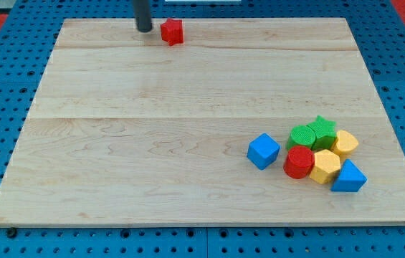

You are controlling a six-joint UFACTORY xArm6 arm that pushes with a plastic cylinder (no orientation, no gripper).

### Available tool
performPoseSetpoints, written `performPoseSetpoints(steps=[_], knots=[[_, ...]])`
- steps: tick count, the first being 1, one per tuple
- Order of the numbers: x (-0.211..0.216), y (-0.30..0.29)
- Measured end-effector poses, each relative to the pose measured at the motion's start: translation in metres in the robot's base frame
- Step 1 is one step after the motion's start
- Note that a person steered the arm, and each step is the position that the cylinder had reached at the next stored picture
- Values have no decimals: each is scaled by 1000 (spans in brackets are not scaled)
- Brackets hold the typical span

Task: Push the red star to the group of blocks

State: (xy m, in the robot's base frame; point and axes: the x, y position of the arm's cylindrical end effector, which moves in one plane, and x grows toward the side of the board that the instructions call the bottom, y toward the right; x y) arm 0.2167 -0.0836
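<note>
The red star (172, 31) lies near the view's top edge of the wooden board (152, 143), left of centre. My tip (144, 30) stands just to the star's left, a small gap apart. The group of blocks sits at the view's lower right: a green cylinder (303, 135), a green star (323, 129), a yellow block (345, 143), a red cylinder (299, 162), a second yellow block (325, 166) and a blue triangle (348, 177). A blue cube (263, 150) sits just left of the group, slightly apart.
The board rests on a blue perforated table (1, 107). The red star is close to the board's top edge.
</note>
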Motion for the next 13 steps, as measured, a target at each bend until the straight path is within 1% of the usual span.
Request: performPoseSetpoints(steps=[1, 2, 3, 4, 5, 6, 7, 8, 9, 10, 11, 12, 13], knots=[[43, 63], [77, 103], [15, 70], [11, 111], [53, 152], [118, 148], [173, 136], [226, 158], [172, 136], [152, 151], [211, 189], [259, 201], [240, 184]])
